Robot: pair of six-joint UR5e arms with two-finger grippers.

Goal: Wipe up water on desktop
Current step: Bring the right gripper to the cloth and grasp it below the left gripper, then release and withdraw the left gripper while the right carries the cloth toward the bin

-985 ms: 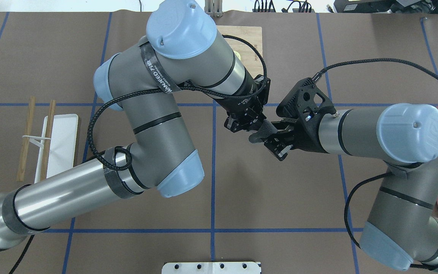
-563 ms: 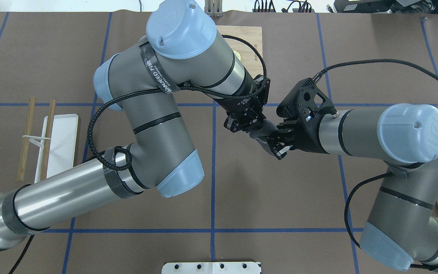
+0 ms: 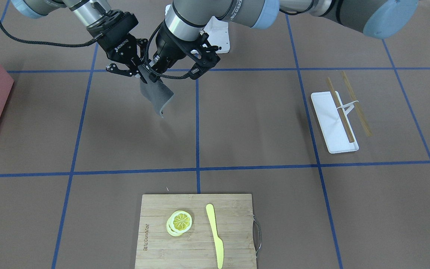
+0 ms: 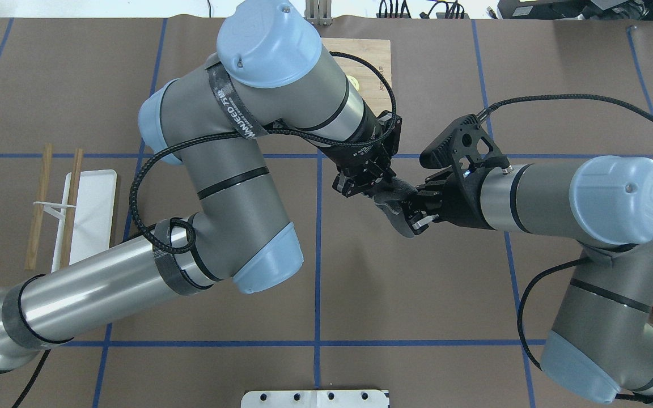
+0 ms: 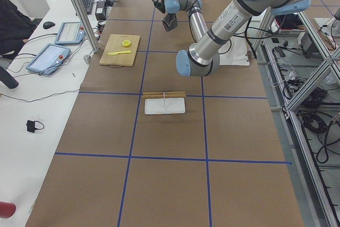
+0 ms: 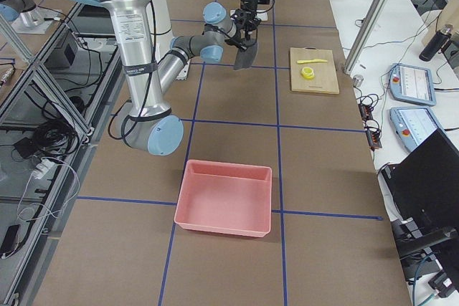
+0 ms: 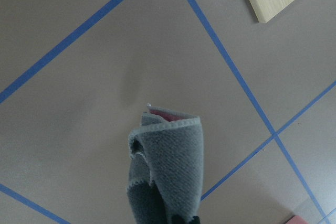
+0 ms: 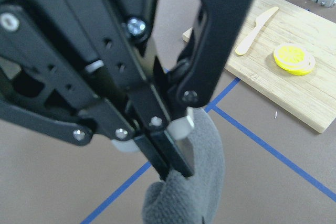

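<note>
A grey cloth [image 4: 393, 199] hangs in the air over the brown desktop [image 4: 417, 283] near its middle; it also shows in the front view [image 3: 157, 95]. My left gripper [image 4: 373, 186] is shut on the cloth's top; the left wrist view shows the cloth [image 7: 170, 171] hanging below it. My right gripper [image 4: 415, 208] is shut on the cloth's edge. The right wrist view shows the left gripper's fingers [image 8: 163, 150] clamped on the cloth [image 8: 197, 192]. I see no water on the desktop [image 3: 256, 123].
A bamboo cutting board [image 3: 233, 209] with a lemon slice [image 3: 180, 221] and a yellow knife [image 3: 215, 233] lies at the far side. A white tray [image 3: 329, 119] with chopsticks [image 3: 355, 102] lies by the left arm. A pink bin [image 6: 226, 198] stands at the right end.
The right gripper has barely moved, but its jaws have closed on the cloth. The cloth is more bunched between the two grippers. The left arm has barely moved.
</note>
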